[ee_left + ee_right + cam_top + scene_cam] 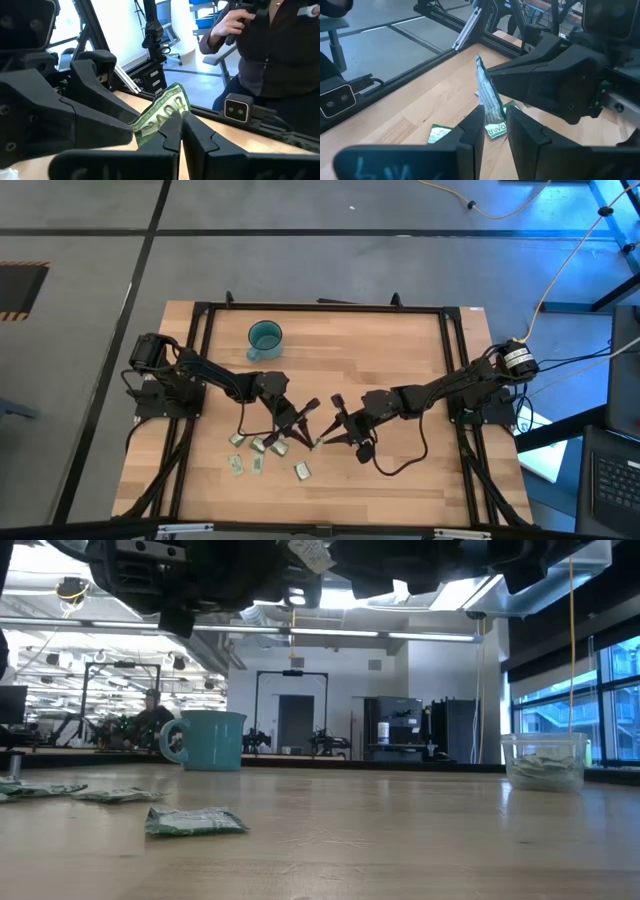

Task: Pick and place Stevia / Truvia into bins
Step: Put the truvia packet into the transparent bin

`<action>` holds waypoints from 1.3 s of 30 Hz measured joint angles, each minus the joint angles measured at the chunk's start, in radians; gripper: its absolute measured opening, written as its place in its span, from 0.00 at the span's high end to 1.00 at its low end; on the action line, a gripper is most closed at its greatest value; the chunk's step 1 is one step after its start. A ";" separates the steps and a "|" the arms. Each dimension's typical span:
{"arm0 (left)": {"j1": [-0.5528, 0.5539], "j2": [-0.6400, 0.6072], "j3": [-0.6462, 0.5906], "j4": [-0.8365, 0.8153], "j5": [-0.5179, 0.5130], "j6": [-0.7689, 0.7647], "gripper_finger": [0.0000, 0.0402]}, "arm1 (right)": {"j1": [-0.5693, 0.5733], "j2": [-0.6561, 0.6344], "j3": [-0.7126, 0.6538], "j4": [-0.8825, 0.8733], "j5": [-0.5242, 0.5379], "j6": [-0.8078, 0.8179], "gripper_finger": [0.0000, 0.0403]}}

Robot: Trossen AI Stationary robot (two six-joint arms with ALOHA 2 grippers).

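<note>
A sachet is pinched upright in the closed left gripper, the right [492,122] still part open around it, fingertips nearly meeting mid-table, the teal cup [265,337] far nearer the left arm.

Worktop [400,350]: pale wood planks, smooth, satin sheen. Frame [320,307]: black metal, matt. Sachets [195,822]: crinkled paper, printed green-white. Cup [210,739]: teal, glossy. Bin [545,760]: clear plastic. Left end effector [179,131] and right end effector [492,122]: matt black plastic fingers.
</note>
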 joint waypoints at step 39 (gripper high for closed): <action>0.003 -0.001 0.000 -0.094 -0.187 -0.106 0.76 | 0.005 -0.099 -0.002 -0.189 -0.005 0.055 0.99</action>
